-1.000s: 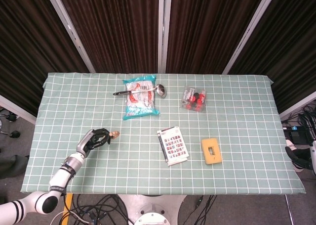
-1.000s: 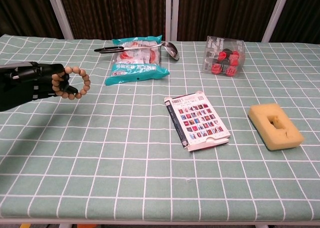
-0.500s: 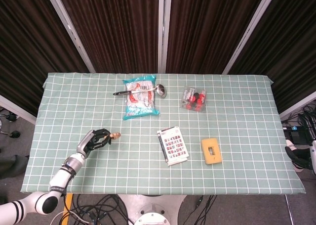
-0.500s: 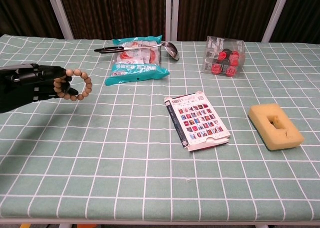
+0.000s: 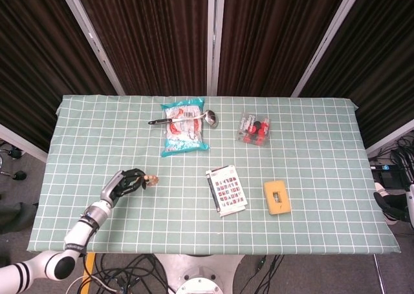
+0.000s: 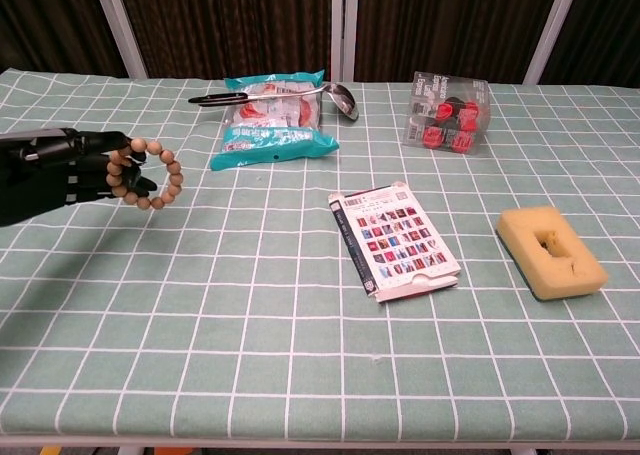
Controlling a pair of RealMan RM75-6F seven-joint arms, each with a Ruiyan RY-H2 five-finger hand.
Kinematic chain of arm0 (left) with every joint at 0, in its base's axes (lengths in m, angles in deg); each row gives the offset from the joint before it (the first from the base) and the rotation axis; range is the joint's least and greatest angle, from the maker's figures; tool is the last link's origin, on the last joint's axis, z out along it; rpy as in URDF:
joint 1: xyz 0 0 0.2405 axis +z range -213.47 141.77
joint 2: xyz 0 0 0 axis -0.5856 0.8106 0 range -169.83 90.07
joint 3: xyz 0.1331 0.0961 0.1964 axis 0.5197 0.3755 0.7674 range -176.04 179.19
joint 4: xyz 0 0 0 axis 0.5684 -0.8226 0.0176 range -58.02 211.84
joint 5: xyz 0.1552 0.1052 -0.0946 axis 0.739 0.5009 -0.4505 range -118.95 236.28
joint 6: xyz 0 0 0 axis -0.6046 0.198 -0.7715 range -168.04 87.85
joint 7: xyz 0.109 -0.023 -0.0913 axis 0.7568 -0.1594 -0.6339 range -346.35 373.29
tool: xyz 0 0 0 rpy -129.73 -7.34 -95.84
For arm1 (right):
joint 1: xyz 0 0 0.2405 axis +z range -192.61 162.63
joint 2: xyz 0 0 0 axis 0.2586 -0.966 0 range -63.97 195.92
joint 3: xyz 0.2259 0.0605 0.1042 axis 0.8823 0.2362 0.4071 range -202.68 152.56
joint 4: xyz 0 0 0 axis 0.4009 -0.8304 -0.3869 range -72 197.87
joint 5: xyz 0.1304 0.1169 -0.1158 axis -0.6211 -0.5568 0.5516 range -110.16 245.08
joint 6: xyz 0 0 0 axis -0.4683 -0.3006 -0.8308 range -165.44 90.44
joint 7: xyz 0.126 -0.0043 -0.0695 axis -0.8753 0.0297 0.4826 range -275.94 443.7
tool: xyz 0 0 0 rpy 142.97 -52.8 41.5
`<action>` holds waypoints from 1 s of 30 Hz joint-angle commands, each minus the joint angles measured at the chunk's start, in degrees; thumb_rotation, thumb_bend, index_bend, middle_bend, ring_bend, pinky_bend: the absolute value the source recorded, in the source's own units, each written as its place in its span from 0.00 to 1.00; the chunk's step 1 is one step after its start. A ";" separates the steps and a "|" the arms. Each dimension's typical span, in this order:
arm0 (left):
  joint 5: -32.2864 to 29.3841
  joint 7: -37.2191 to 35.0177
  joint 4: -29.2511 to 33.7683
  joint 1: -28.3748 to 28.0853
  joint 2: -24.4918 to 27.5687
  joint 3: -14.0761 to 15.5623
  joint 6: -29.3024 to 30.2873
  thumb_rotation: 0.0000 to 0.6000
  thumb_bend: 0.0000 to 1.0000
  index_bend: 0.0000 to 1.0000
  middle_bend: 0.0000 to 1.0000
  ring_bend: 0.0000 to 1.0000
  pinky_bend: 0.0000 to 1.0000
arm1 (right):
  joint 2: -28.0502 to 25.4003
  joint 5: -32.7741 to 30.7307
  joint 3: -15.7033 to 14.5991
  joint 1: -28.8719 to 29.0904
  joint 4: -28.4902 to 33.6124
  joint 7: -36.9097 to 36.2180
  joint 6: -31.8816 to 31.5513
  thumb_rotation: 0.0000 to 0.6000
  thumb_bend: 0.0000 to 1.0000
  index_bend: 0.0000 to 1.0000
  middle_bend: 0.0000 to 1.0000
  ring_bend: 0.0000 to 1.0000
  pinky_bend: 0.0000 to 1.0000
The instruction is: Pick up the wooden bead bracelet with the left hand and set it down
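My black left hand [image 6: 70, 170] holds the wooden bead bracelet [image 6: 160, 175] above the green checked tablecloth at the left side. The ring of light brown beads hangs from the fingertips, off the cloth. In the head view the left hand [image 5: 126, 184] sits near the table's front left, with the bracelet [image 5: 151, 178] showing at its tip. My right hand shows only partly, at the far right edge of the head view.
A teal snack bag [image 6: 272, 125] with a metal ladle [image 6: 300, 93] on it lies at the back. A clear box of red items [image 6: 447, 125] stands back right. A card pack [image 6: 395, 240] and a yellow sponge [image 6: 552, 251] lie right of centre.
The left hand has hardly moved with the bracelet, and the bead ring hangs about as before.
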 commanded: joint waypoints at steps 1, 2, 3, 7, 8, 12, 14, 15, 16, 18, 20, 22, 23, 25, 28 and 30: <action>-0.85 -0.88 0.89 -0.16 0.79 -0.21 -1.44 0.72 1.00 0.51 0.63 0.33 0.15 | 0.04 0.01 -0.01 -0.02 -0.13 -0.08 -0.03 1.00 0.16 0.00 0.03 0.00 0.00; -1.19 -1.23 1.24 -0.18 1.07 -0.29 -1.94 0.72 1.00 0.52 0.64 0.33 0.15 | 0.04 0.03 -0.01 -0.03 -0.16 -0.12 -0.04 1.00 0.16 0.00 0.03 0.00 0.00; -1.47 -1.51 1.59 -0.22 1.37 -0.34 -2.48 0.72 1.00 0.53 0.65 0.34 0.15 | 0.04 0.03 -0.01 -0.03 -0.18 -0.16 -0.05 1.00 0.16 0.00 0.03 0.00 0.00; -2.39 -2.35 3.11 -0.35 2.68 -0.74 -4.35 0.72 1.00 0.54 0.66 0.35 0.15 | 0.08 0.01 -0.02 -0.02 -0.33 -0.34 0.02 1.00 0.16 0.00 0.03 0.00 0.00; -2.46 -2.49 3.36 -0.38 2.91 -0.88 -4.60 0.72 1.00 0.54 0.67 0.35 0.15 | 0.11 0.00 -0.02 -0.02 -0.39 -0.41 0.04 1.00 0.16 0.00 0.03 0.00 0.00; -2.85 -2.82 4.24 -0.29 3.64 -1.44 -5.10 0.61 0.99 0.55 0.70 0.37 0.15 | 0.22 0.03 -0.06 0.01 -0.61 -0.65 0.13 1.00 0.16 0.00 0.03 0.00 0.00; -2.77 -2.08 4.39 -0.01 3.46 -1.55 -4.16 0.39 0.96 0.54 0.68 0.37 0.16 | 0.29 0.05 -0.09 -0.02 -0.71 -0.75 0.11 1.00 0.16 0.00 0.03 0.00 0.00; -2.73 -1.68 4.39 0.10 3.28 -1.54 -3.72 0.26 0.94 0.54 0.66 0.37 0.16 | 0.31 0.04 -0.09 -0.03 -0.77 -0.80 0.11 1.00 0.15 0.00 0.03 0.00 0.00; -2.61 -1.30 4.42 0.20 3.10 -1.52 -3.34 0.14 0.93 0.51 0.63 0.37 0.16 | 0.34 0.02 -0.10 -0.02 -0.83 -0.85 0.15 1.00 0.15 0.00 0.03 0.00 0.00; -2.46 -1.20 4.46 0.36 2.92 -1.56 -3.03 0.04 0.91 0.47 0.59 0.35 0.16 | 0.35 0.02 -0.11 0.00 -0.90 -0.90 0.22 1.00 0.15 0.00 0.03 0.00 0.00; -2.04 -0.93 4.28 0.41 2.78 -1.53 -2.81 0.01 0.89 0.42 0.55 0.33 0.16 | 0.34 0.01 -0.09 0.00 -0.96 -0.94 0.21 1.00 0.15 0.00 0.03 0.00 0.00; -1.46 -0.43 3.95 0.47 2.70 -1.50 -2.33 0.00 0.87 0.39 0.53 0.32 0.16 | 0.30 -0.08 -0.04 0.00 -1.00 -1.01 0.21 1.00 0.15 0.00 0.03 0.00 0.00; -1.00 0.12 3.68 0.49 2.62 -1.43 -1.90 0.00 0.86 0.37 0.52 0.32 0.16 | 0.27 -0.10 -0.04 0.01 -1.00 -1.01 0.24 1.00 0.15 0.00 0.03 0.00 0.00; 0.02 1.70 2.94 0.60 2.31 -1.24 -0.45 0.00 0.82 0.35 0.51 0.31 0.16 | 0.21 -0.03 -0.09 0.11 -1.00 -0.94 0.46 1.00 0.15 0.00 0.03 0.00 0.00; 0.35 2.81 2.46 0.67 2.17 -1.48 0.92 0.00 0.78 0.34 0.49 0.29 0.16 | 0.21 0.10 -0.24 0.38 -0.98 -0.88 1.06 1.00 0.15 0.00 0.03 0.00 0.00; 0.21 2.99 2.42 0.67 2.29 -1.70 1.28 0.00 0.77 0.34 0.49 0.29 0.16 | 0.24 0.15 -0.26 0.57 -0.98 -0.89 1.37 1.00 0.15 0.00 0.03 0.00 0.00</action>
